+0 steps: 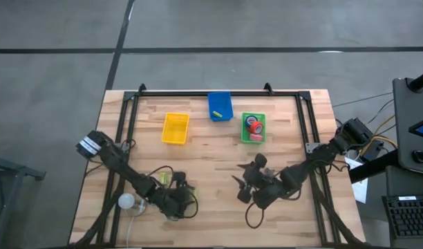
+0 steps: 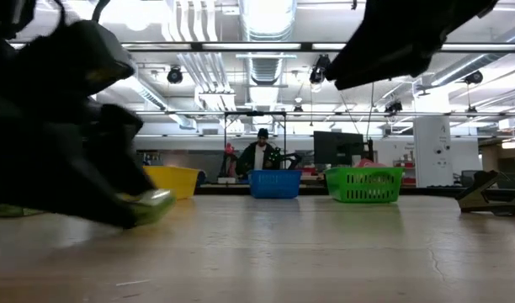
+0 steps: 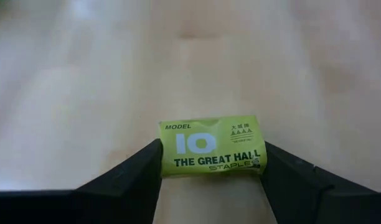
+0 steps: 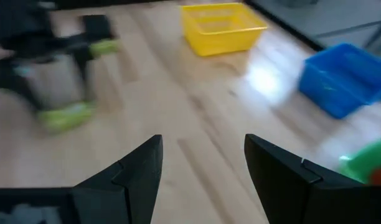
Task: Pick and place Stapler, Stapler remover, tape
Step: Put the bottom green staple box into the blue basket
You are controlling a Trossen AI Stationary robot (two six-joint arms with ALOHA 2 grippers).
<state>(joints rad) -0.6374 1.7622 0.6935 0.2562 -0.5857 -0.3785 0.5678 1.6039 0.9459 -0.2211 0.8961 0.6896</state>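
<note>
Holding my left gripper (image 3: 210, 163) low over the worktop (image 1: 211, 152) near its front left, I have the fingers clamped on a small yellow-green staple box (image 3: 210, 149). My right gripper (image 4: 203, 165) is moving at the front centre-right with fingers apart. The tape (image 1: 254, 126) lies in the green tray (image 1: 253, 139).

Left gripper (image 3: 210, 165) low over the table, fingers clamped on a small green box. Right gripper (image 4: 203, 163) moving above the table, fingers spread apart.
</note>
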